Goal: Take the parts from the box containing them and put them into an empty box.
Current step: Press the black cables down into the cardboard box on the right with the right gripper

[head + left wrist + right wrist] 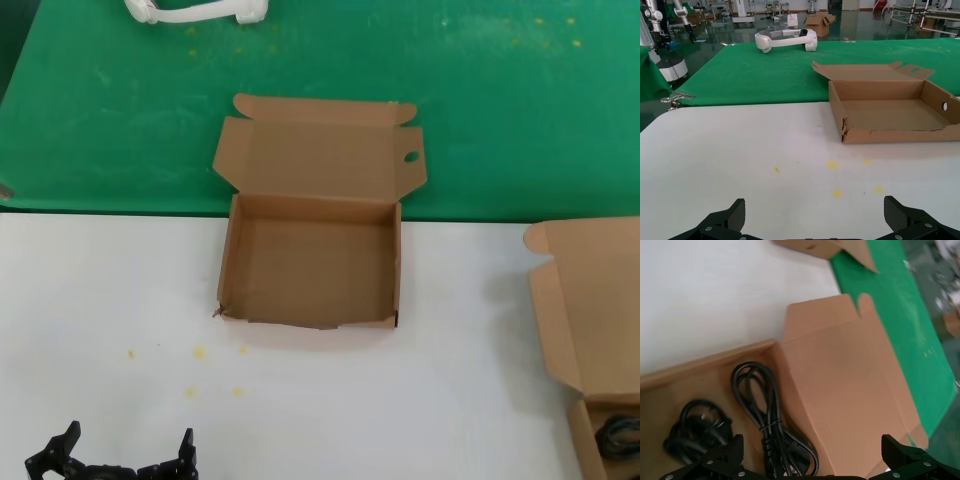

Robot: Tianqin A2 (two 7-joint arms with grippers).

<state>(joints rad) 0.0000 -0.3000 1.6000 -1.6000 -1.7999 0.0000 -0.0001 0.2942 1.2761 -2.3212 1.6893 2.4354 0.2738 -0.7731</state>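
Right gripper point(812, 460) hangs over the source box point(850, 375) at approx 4 o'clock on the table point(120, 290), fingers spread wide, nothing between them. Two cable bundles inside: one long coil point(771, 420) just under the gripper, a 2nd tangled one point(695, 432) beside it. Probably light, floppy and rubbery; loops will sag and could snag the wall or the other bundle. Best bet IMO is pinching across the tied middle of the long coil, not a plug end. Empty box point(315, 265) w/ the holed flap sits at 12, well apart. Left gripper point(815, 220) idles at approx 7 o'clock, spread open too.
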